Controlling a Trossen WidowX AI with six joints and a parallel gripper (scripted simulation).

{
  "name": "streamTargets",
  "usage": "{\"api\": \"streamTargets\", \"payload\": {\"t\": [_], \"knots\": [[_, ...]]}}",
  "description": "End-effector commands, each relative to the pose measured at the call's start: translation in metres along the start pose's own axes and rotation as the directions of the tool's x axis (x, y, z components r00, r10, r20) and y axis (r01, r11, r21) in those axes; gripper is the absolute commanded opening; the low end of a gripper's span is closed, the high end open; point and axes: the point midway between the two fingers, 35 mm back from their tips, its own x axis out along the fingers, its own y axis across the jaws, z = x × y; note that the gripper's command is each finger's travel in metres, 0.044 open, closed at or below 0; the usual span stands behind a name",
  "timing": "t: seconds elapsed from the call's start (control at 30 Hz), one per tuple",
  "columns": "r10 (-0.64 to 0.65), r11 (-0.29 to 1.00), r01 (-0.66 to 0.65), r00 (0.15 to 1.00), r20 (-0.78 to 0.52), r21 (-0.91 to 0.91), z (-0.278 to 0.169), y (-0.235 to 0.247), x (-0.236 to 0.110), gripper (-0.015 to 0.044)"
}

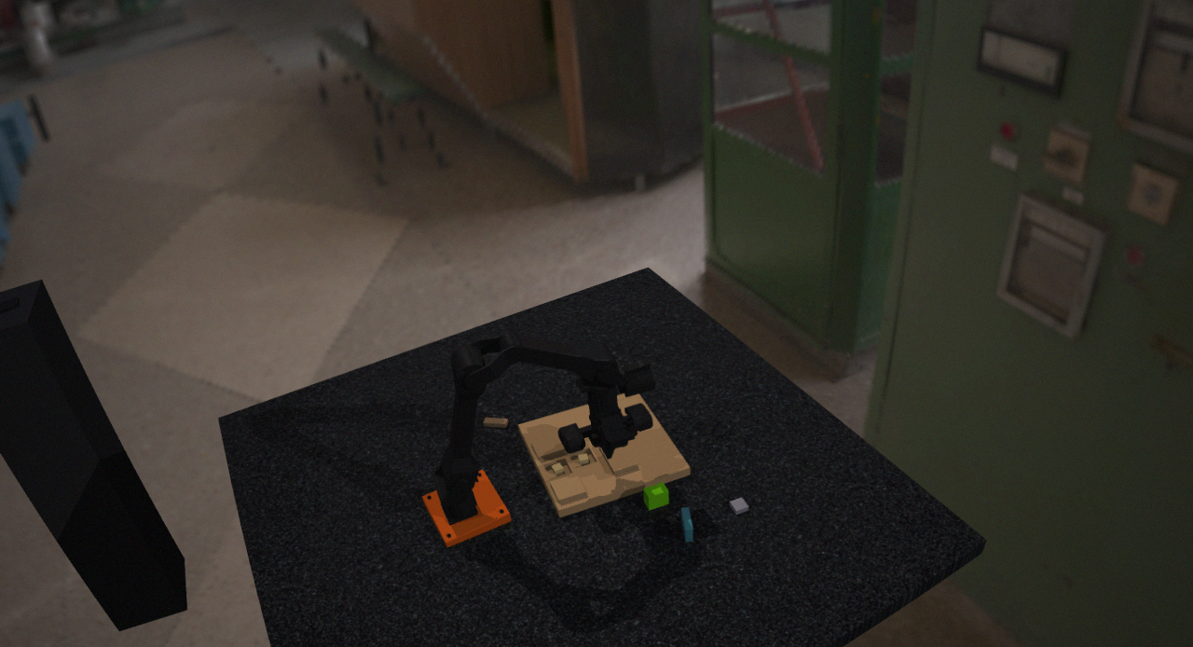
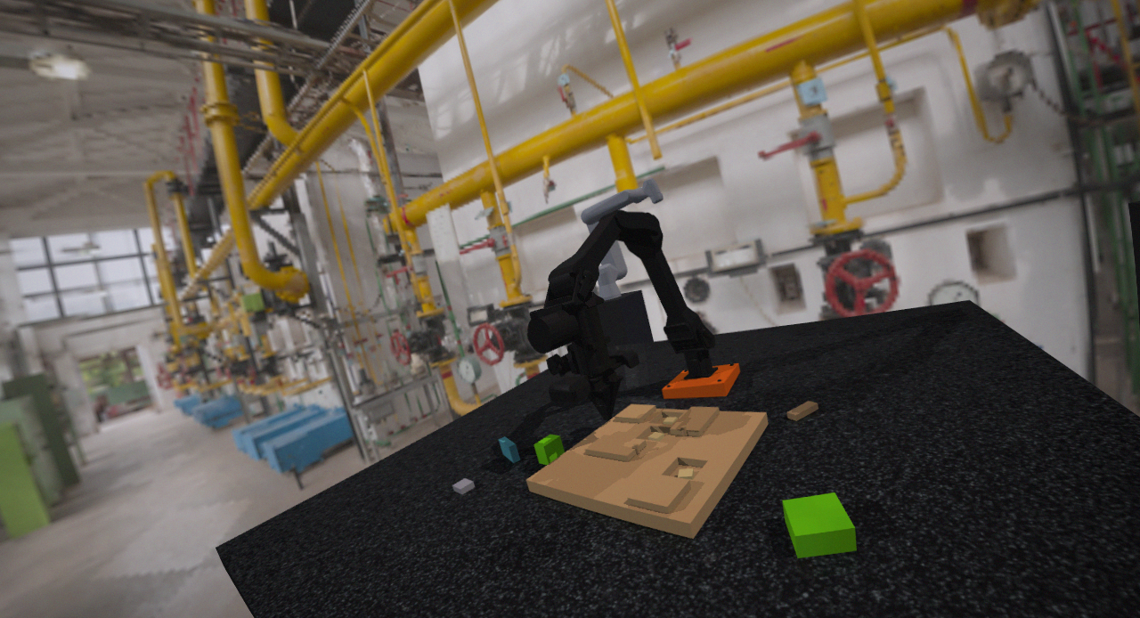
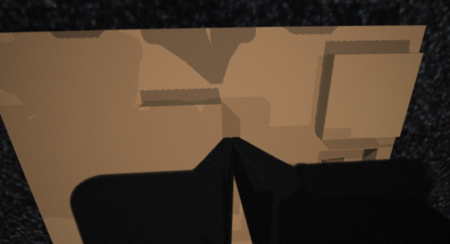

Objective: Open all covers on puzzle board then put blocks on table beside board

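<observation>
Board (image 1: 659,458) lies flat on table (image 1: 349,485) beside arm's orange base (image 1: 493,516); three wells show tan blocks (image 1: 569,461). Gripper (image 3: 233,140) hangs above board, jaws fully closed, empty. Green cube (image 1: 656,495) touches board edge

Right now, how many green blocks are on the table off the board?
2: a small green block beside the board's far edge near the teal block, and a larger green block near the board's front corner.
</observation>
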Motion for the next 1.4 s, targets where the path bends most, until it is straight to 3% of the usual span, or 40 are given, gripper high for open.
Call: {"api": "streamTargets", "payload": {"t": [0.0,1.37], "knots": [[-0.008,1.000,0.008,1.000,0.005,0.002,0.001,-0.001,0.007,0.0000],[-0.007,1.000,0.007,1.000,0.005,0.002,0.003,0.002,0.038,0.0000]]}}
